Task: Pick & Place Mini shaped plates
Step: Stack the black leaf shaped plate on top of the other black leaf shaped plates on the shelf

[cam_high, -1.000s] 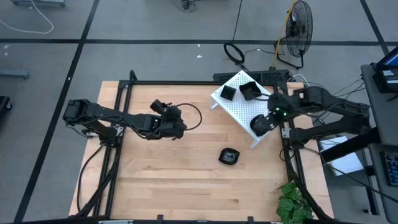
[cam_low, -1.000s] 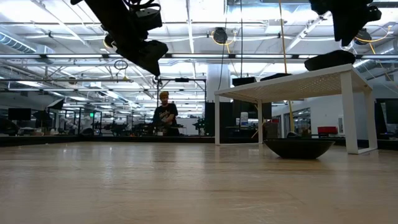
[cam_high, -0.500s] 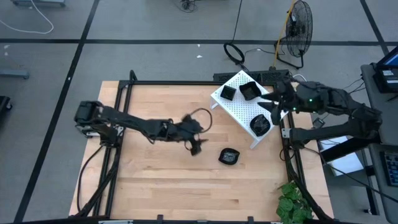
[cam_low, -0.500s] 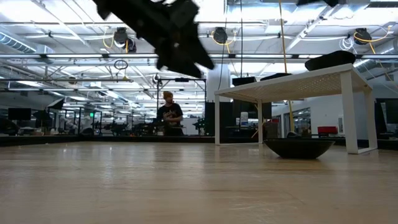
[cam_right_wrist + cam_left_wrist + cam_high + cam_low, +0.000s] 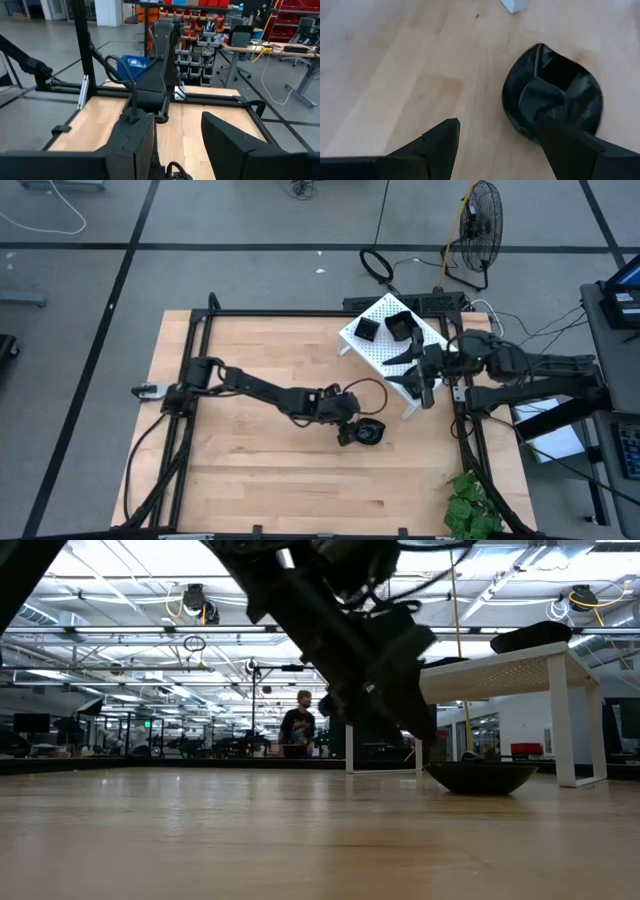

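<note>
The small glossy black lobed dish (image 5: 371,432) lies alone on the light wooden tabletop (image 5: 250,480), near the white perforated rack (image 5: 378,345). It looks rigid, light and slippery; I judge its thin raised rim the best hold. My left gripper (image 5: 347,436) hovers beside it, fingers (image 5: 437,145) released and straddling the rim; the right gripper (image 5: 428,385) waits unclenched over the rack.

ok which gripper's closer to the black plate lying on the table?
Left. The left gripper is open right beside the plate; the right gripper is over by the white rack, farther off.
</note>
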`<action>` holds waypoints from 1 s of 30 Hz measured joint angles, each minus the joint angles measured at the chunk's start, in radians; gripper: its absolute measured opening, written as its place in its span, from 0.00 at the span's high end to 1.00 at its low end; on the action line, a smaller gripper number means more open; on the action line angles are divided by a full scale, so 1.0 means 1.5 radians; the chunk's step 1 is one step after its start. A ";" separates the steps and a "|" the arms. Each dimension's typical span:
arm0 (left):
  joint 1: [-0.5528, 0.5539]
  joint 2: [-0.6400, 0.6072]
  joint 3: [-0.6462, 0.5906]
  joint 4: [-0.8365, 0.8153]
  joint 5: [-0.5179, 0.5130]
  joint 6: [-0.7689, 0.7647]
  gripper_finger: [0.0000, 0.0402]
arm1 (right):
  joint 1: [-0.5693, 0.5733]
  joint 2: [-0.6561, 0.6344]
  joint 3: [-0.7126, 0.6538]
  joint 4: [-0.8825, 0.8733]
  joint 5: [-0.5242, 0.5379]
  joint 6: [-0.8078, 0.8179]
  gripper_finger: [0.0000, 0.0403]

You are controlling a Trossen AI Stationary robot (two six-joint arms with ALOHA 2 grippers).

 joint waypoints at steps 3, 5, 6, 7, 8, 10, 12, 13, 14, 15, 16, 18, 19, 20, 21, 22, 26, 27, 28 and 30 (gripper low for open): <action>0.001 0.020 0.019 -0.012 0.008 -0.007 0.34 | 0.001 -0.004 -0.017 0.005 0.000 -0.010 0.62; 0.003 0.026 0.020 -0.007 0.031 -0.013 0.34 | 0.001 -0.006 -0.022 0.015 0.000 -0.011 0.62; 0.004 0.026 0.021 -0.011 0.044 -0.020 0.34 | 0.001 -0.008 -0.025 0.014 0.000 -0.011 0.62; 0.005 0.026 0.021 -0.017 0.056 -0.028 0.34 | 0.001 -0.008 -0.027 0.013 0.000 -0.010 0.62; 0.005 0.026 0.021 -0.017 0.067 -0.040 0.34 | 0.001 -0.008 -0.027 0.016 0.000 -0.011 0.62; 0.005 0.026 0.021 -0.015 0.086 -0.052 0.34 | 0.001 -0.011 -0.029 0.013 0.000 -0.011 0.62; 0.005 0.025 0.021 -0.013 0.098 -0.057 0.34 | 0.001 -0.012 -0.029 0.019 0.000 -0.011 0.62; 0.005 0.025 0.021 -0.012 0.099 -0.062 0.34 | 0.001 -0.013 -0.028 0.018 0.000 -0.011 0.62; 0.005 0.025 0.021 -0.012 0.099 -0.067 0.34 | 0.001 -0.013 -0.028 0.017 0.000 -0.011 0.62; 0.005 0.025 0.021 -0.012 0.099 -0.073 0.34 | 0.001 -0.013 -0.028 0.018 0.000 -0.011 0.63; 0.005 0.027 0.021 -0.011 0.098 -0.080 0.34 | 0.001 -0.013 -0.028 0.018 0.000 -0.011 0.63; 0.005 0.035 0.021 -0.001 0.098 -0.089 0.34 | 0.001 -0.013 -0.028 0.018 0.001 -0.011 0.63; 0.005 0.039 0.021 -0.004 0.098 -0.089 0.34 | 0.001 -0.013 -0.028 0.018 0.002 -0.011 0.63; 0.005 0.048 0.021 0.004 0.098 -0.089 0.34 | 0.001 -0.013 -0.028 0.018 0.002 -0.011 0.63; 0.005 0.055 0.021 0.015 0.098 -0.089 0.34 | 0.001 -0.013 -0.028 0.019 0.002 -0.011 0.63; 0.005 0.059 0.021 0.014 0.096 -0.087 0.34 | 0.001 -0.012 -0.028 0.018 0.002 -0.011 0.63; 0.004 0.057 0.021 0.011 0.065 -0.086 0.34 | 0.001 -0.013 -0.028 0.018 0.002 -0.010 0.64; 0.005 0.057 0.021 0.010 0.054 -0.083 0.34 | 0.001 -0.013 -0.028 0.018 0.002 -0.010 0.64; 0.005 0.057 0.021 0.013 0.046 -0.080 0.34 | 0.001 -0.013 -0.028 0.019 0.002 -0.010 0.64; 0.006 0.055 0.021 0.030 0.038 -0.076 0.34 | 0.001 -0.013 -0.028 0.018 0.002 -0.010 0.64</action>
